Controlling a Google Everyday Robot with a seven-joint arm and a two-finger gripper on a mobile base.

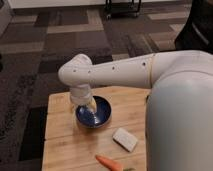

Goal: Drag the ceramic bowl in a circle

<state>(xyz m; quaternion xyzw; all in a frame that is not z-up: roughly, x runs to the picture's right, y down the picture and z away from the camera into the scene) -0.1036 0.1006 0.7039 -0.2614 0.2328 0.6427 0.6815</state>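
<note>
The ceramic bowl [96,114] is round, shallow and dark navy-blue. It sits on the wooden table [62,145], left of its middle. My white arm reaches in from the right and bends down over the bowl. My gripper [89,105] points down toward the bowl's left inner side, well above the inside surface. The wrist above hides most of it.
A white rectangular block [125,139] lies on the table just right and in front of the bowl. An orange carrot [109,163] lies near the front edge. My large white body [180,120] covers the table's right side. Dark patterned carpet surrounds the table.
</note>
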